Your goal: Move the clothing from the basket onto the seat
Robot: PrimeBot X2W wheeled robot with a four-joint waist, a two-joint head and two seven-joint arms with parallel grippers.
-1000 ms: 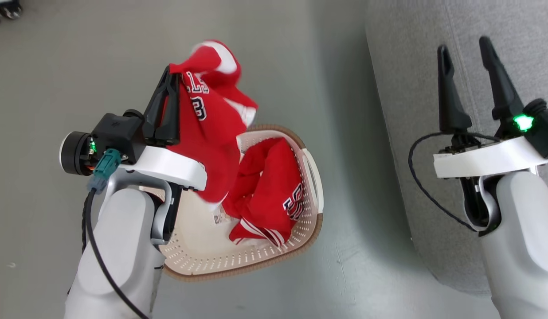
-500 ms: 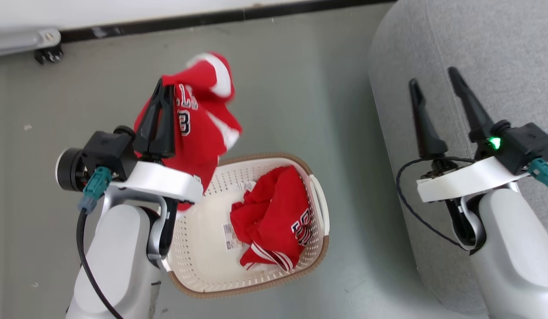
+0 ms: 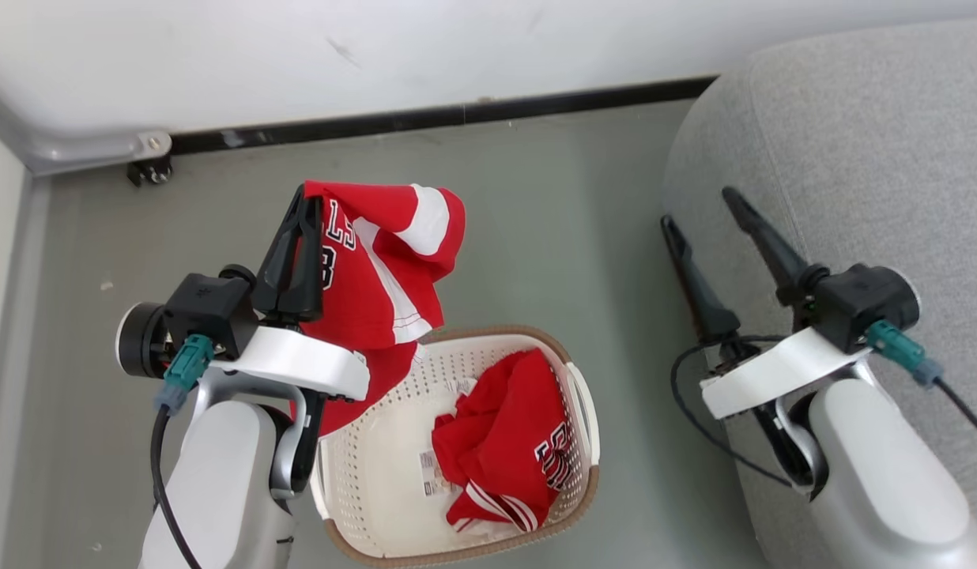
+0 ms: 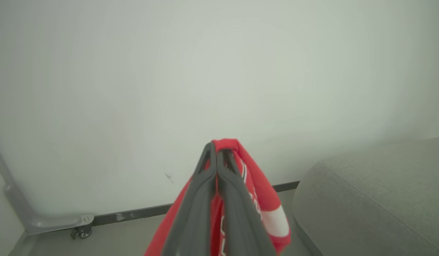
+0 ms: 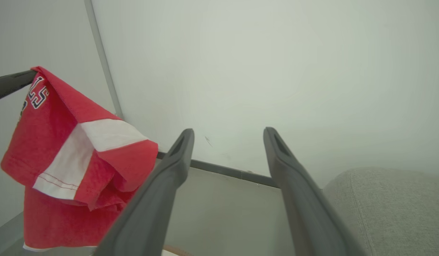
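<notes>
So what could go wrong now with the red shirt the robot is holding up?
1. The left gripper pinches the jersey just by one fold, most cloth hanging loose; it might slip and land on the floor before reaching the seat.
2. The jersey's lower end hangs near the rim of the basket and could snag as the arm swings.
3. The open right gripper sits between jersey and seat, so cloth might drape over it.

A plain indoor room, furnished like a home. A grey upholstered seat (image 3: 852, 158) stands near a white wall (image 3: 378, 55) with dark skirting (image 3: 425, 118); a laundry basket (image 3: 378, 442) sits on the grey floor (image 3: 552, 237).
</notes>
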